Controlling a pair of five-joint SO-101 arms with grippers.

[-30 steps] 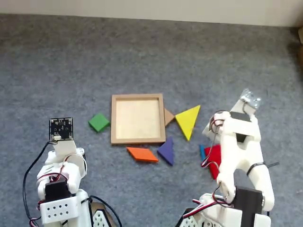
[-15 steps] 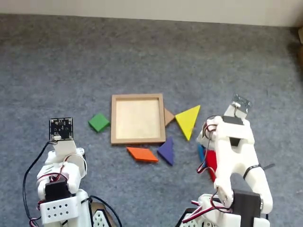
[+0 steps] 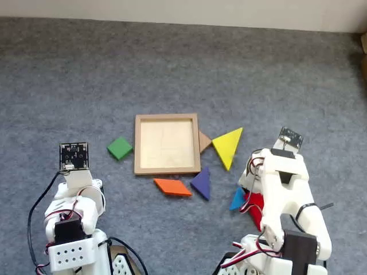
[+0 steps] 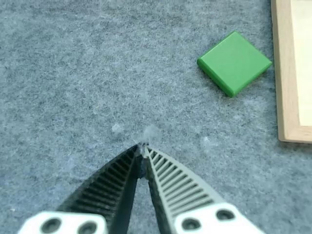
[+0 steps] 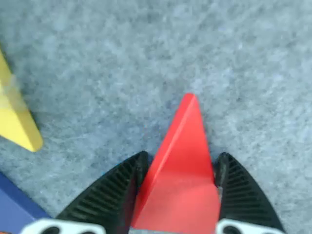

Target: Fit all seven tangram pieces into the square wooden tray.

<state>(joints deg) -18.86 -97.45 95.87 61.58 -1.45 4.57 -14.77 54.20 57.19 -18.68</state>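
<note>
The square wooden tray (image 3: 138, 143) lies empty in the middle of the carpet. Around it lie a green square (image 3: 120, 148), a small brown triangle (image 3: 203, 140), a yellow triangle (image 3: 228, 145), an orange parallelogram (image 3: 172, 187) and a purple triangle (image 3: 202, 182). A small blue triangle (image 3: 237, 199) lies beside a red triangle (image 3: 255, 205), which is partly under the right arm. My right gripper (image 5: 183, 157) is part open around the red triangle (image 5: 183, 170), a finger by each long edge. My left gripper (image 4: 143, 146) is shut on nothing, low over the carpet near the green square (image 4: 234, 63).
Grey carpet covers the whole table. The tray's wooden rim (image 4: 282, 73) lies just beyond the green square from my left gripper. The yellow triangle's tip (image 5: 14, 117) lies close beside my right gripper. Open carpet stretches beyond the tray.
The right arm has drawn back toward its base and dropped over the red triangle. The blue triangle has slid out from beside the arm toward the purple one. The left arm has not moved.
</note>
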